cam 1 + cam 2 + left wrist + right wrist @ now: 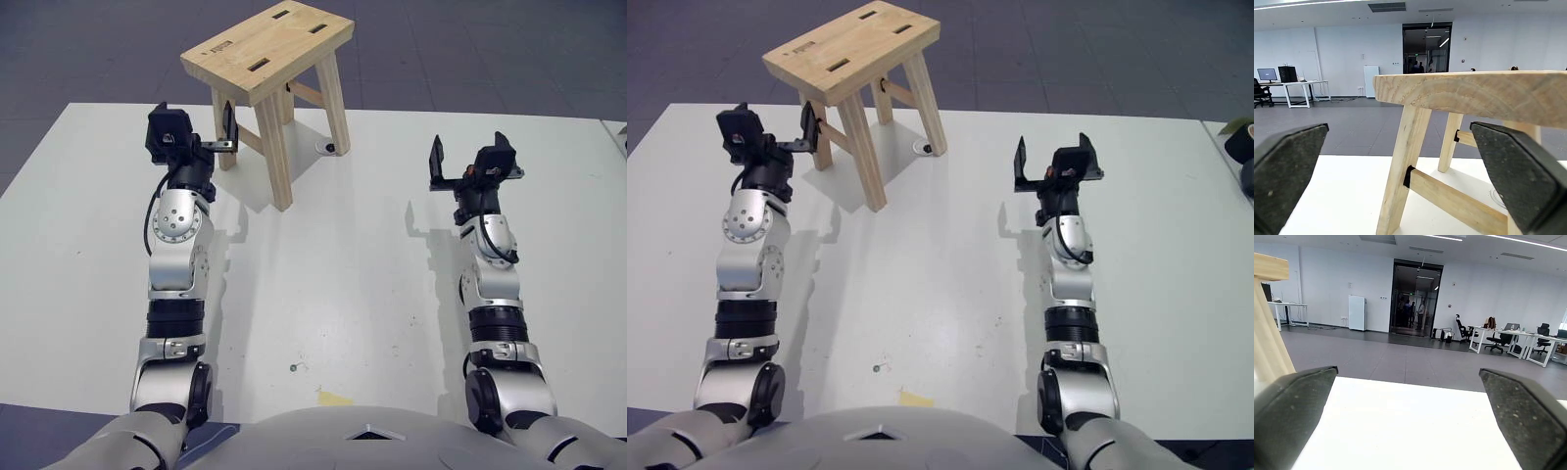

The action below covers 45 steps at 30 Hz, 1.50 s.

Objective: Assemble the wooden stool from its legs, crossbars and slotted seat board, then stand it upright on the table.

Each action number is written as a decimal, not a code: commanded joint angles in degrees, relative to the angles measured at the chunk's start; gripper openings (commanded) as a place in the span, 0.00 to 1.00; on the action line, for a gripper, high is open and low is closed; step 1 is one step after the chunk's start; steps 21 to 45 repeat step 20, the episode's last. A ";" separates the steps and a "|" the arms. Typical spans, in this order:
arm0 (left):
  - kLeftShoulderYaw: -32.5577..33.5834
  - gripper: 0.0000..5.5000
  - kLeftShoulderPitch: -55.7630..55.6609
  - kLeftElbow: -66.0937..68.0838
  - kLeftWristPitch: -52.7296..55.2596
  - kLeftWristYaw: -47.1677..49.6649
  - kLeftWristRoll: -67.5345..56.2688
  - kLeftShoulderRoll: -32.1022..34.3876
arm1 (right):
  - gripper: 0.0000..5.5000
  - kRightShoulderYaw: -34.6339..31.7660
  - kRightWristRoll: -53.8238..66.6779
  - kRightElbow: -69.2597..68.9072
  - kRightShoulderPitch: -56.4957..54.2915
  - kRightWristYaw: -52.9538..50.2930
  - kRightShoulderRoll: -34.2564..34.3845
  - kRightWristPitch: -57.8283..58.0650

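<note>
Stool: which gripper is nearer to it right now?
Left. The left gripper sits close beside the stool, at its left legs; the right gripper is well apart, off to the stool's right.

Pale wooden stool [266, 59], white table [372, 264]

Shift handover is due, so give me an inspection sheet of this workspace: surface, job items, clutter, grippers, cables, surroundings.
Surface: white table, flat, with a few small marks.
Job's things: wooden stool assembled, standing upright on the far left part of the table, slotted seat on top, crossbars between the legs.
Clutter: yellow scrap at the near edge; dark speck close by; clear round piece by a stool leg.
Grippers: left gripper open, beside the stool's legs, holding nothing; right gripper open, empty, apart from the stool.
Cables: black cable on the left forearm, another on the right; none on the table.
Surroundings: grey floor; desks and glass door behind.
</note>
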 commanded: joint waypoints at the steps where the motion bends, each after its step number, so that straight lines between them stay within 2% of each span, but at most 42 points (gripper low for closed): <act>1: 1.08 0.98 1.15 2.37 -1.40 -0.45 0.50 -0.90 | 0.98 0.52 -0.64 1.65 -1.24 -0.51 1.63 -1.11; 10: 1.68 0.98 0.97 4.70 -1.74 0.12 1.73 -2.26 | 0.98 -0.35 1.18 2.22 -0.68 -0.44 3.96 0.00; 20: -1.25 0.98 0.52 2.89 -0.19 -1.42 3.24 -3.70 | 0.98 -2.62 2.24 1.32 -0.14 0.94 2.05 0.42; 45: -1.25 0.98 0.52 2.89 -0.19 -1.42 3.24 -3.70 | 0.98 -2.62 2.24 1.32 -0.14 0.94 2.05 0.42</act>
